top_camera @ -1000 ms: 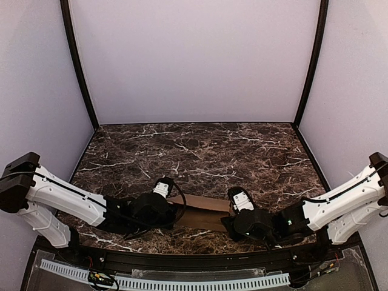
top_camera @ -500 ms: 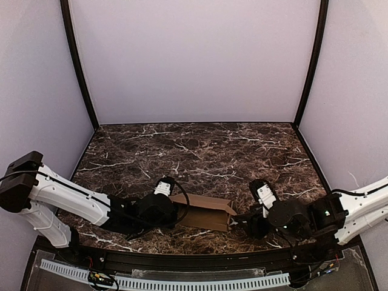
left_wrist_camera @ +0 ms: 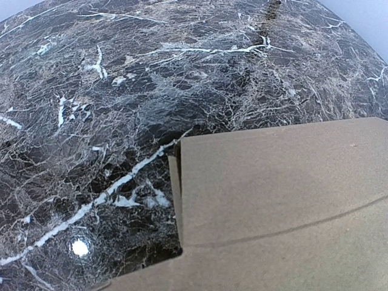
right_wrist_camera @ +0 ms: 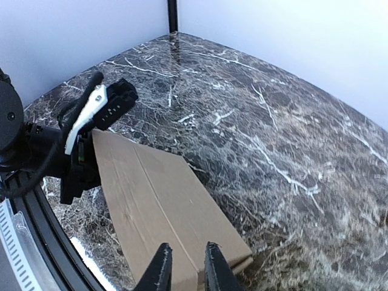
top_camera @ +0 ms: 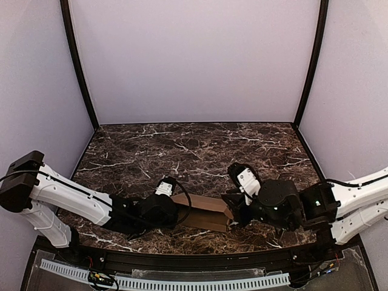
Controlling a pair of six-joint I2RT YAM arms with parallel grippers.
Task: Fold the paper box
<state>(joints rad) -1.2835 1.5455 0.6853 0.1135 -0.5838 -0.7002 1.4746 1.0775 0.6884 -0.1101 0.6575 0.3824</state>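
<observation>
Right gripper (right_wrist_camera: 185, 273) has swung back in to the right end of the paper box (top_camera: 203, 213), near-centre on the table (top_camera: 200, 151). Jaws narrowly apart over cardboard, pinch unclear. Left gripper (top_camera: 174, 205) at left end, jaws hidden. End-flap closing likely next.

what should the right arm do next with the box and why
Probably nudge the right gripper down and in against the near end of the paper box to press it shut: its fingertips sit at that end, and the left gripper is at the far end, seemingly bracing it.
</observation>
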